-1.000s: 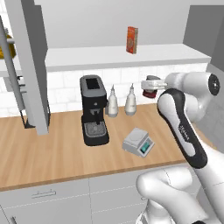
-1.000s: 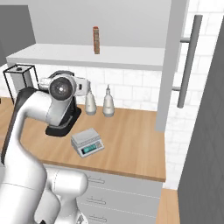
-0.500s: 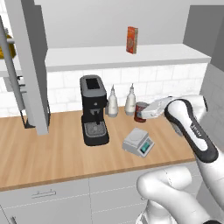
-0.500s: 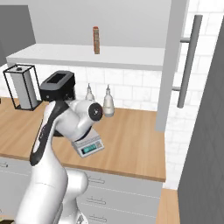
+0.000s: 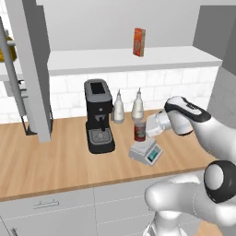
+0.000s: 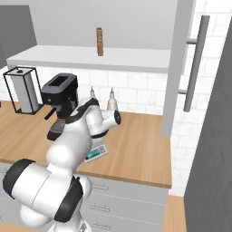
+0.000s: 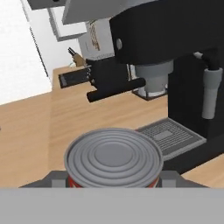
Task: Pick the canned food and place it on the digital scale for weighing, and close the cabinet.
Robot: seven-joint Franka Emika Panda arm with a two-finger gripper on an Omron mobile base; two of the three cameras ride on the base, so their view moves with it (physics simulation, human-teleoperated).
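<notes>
The canned food (image 5: 138, 131), a dark red tin with a silver ribbed top (image 7: 113, 156), hangs upright just above the back part of the digital scale (image 5: 145, 152). My gripper (image 5: 146, 129) reaches in from the right and is shut on the tin's sides. In the hand view, dark fingers (image 7: 56, 179) flank the tin on both sides. The scale (image 6: 96, 151) lies flat on the wooden counter, its teal display facing the front edge. The cabinet stands open: one grey door (image 5: 28, 69) juts out at the left, another (image 6: 180, 63) with a long bar handle at the right.
A black coffee machine (image 5: 98, 117) stands just left of the scale, close to the tin. Two pale bottles (image 5: 118, 107) (image 5: 137, 105) sit behind it by the tiled wall. An orange-red box (image 5: 139, 41) is up on the shelf. A wire holder (image 6: 25, 90) stands far left.
The arm has come down and to the left with the tin, from high near the shelf to just above the scale. The grip on the tin has held throughout.
</notes>
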